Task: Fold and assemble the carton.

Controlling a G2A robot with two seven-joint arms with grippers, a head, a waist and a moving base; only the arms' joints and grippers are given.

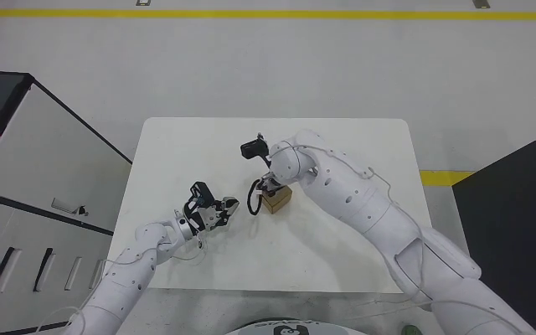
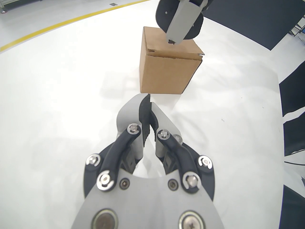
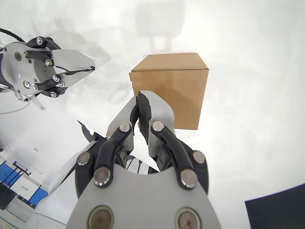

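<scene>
Top view: a closed brown carton (image 1: 277, 199) stands upright near the middle of the white bench (image 1: 352, 251). The right pincer (image 1: 258, 189) is just beside it and the left pincer (image 1: 231, 205) is near.
Left wrist view: the left pincer's 2 fingers are pressed together and point at the carton. The right pincer's tip sits at its top face.
Right wrist view: the right pincer is pressed together, empty, beside the carton.
</scene>
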